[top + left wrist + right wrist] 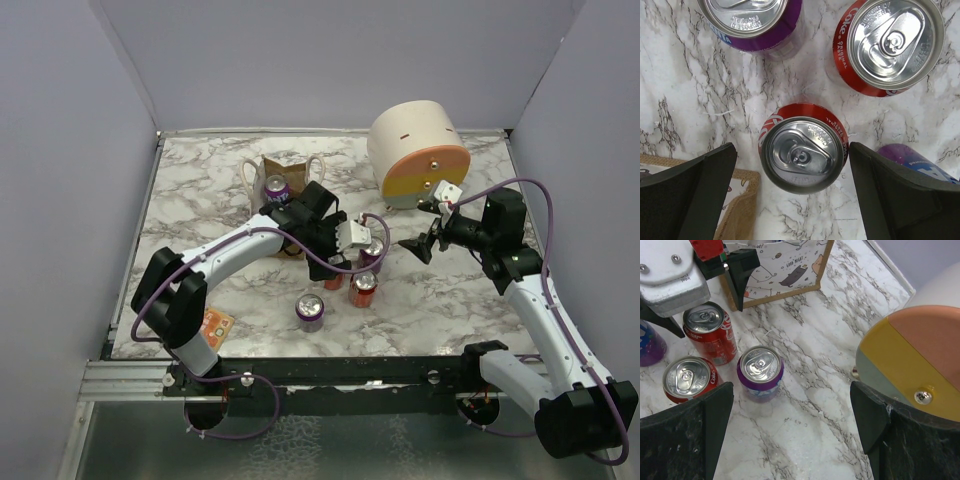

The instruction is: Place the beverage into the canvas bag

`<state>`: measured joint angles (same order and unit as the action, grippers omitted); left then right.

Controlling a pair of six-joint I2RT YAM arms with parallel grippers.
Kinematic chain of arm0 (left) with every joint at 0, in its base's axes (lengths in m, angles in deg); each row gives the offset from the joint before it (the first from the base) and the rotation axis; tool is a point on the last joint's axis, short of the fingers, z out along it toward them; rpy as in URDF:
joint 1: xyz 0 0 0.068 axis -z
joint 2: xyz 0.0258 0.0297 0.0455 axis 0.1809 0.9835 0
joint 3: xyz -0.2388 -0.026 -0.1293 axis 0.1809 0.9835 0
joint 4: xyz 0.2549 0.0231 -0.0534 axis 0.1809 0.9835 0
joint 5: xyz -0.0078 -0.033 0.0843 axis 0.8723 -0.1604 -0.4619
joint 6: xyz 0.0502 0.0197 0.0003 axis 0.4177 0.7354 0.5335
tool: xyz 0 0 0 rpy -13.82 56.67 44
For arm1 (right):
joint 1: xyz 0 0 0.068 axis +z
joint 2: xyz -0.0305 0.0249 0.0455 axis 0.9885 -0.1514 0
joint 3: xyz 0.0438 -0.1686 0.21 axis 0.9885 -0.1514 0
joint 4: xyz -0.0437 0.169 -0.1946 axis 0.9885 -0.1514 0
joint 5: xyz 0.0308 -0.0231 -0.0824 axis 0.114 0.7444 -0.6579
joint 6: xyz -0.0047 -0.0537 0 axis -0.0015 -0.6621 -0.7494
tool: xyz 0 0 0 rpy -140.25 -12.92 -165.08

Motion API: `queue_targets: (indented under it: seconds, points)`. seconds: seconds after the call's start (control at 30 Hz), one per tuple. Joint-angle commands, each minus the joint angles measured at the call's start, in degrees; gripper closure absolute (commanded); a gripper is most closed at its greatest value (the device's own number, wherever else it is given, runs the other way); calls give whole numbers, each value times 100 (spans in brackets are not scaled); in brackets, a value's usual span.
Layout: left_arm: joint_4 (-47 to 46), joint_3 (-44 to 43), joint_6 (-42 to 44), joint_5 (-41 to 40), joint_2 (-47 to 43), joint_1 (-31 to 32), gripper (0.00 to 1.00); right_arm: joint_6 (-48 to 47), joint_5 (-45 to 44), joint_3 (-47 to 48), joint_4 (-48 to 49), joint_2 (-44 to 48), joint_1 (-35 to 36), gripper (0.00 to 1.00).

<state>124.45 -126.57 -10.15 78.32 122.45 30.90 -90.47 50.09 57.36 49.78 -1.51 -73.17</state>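
Observation:
The tan canvas bag (287,172) with cream handles stands at the back left, and a purple can (277,189) sits in its open top. My left gripper (338,256) hangs open over a group of cans. In the left wrist view a red cola can (803,153) stands upright between the open fingers (705,185) of my left gripper (792,149), untouched. A second red can (890,45) and two purple cans (754,20) stand around it. My right gripper (422,244) is open and empty, to the right of the cans; in its own view (791,390) it faces a purple can (760,372).
A large cream cylinder (415,150) with an orange-yellow face stands at the back right, close to my right gripper. A purple can (310,311) stands alone toward the front. An orange card (216,324) lies by the left arm's base. Grey walls enclose the marble table (450,310).

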Motion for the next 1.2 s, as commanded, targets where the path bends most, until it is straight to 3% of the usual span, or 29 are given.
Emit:
queue_targets:
  seconds: [0.0,0.57,1.0,1.17]
  points:
    - [-278,64,-79,186,137,56,6,-38,-95,-42,36,75,-30,0]
    - [-541,146,-372,340,226,69,37,-34,-97,-47,32,73,-31,0]
    - [-503,170,-419,552,-361,69,99,-47,-133,-55,40,58,-30,0]
    - [-174,-120,-284,505,-658,69,100,-57,-158,-76,68,18,-30,0]
